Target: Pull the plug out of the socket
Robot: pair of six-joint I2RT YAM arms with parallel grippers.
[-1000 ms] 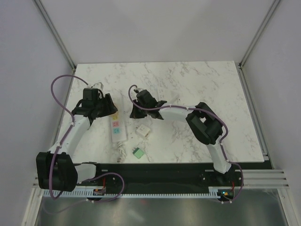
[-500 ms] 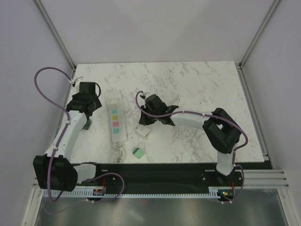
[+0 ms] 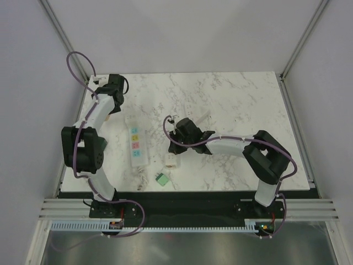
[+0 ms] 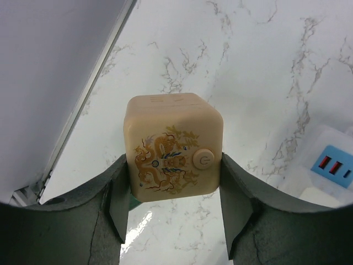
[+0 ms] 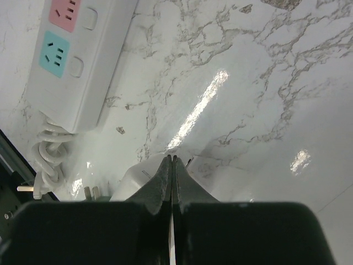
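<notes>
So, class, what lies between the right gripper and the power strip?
Only bare marble table, seen best in the right wrist view. The right gripper hangs over a white adapter, which sits clear of the power strip.

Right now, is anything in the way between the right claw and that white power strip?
Nothing visible: only bare marble lies between the shut right gripper and the power strip. A white adapter sits just beneath that gripper.

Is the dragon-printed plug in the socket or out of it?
Out. The left hand grips the plug over the bare marble table; the socket lies apart at the edge of the left wrist view.
</notes>
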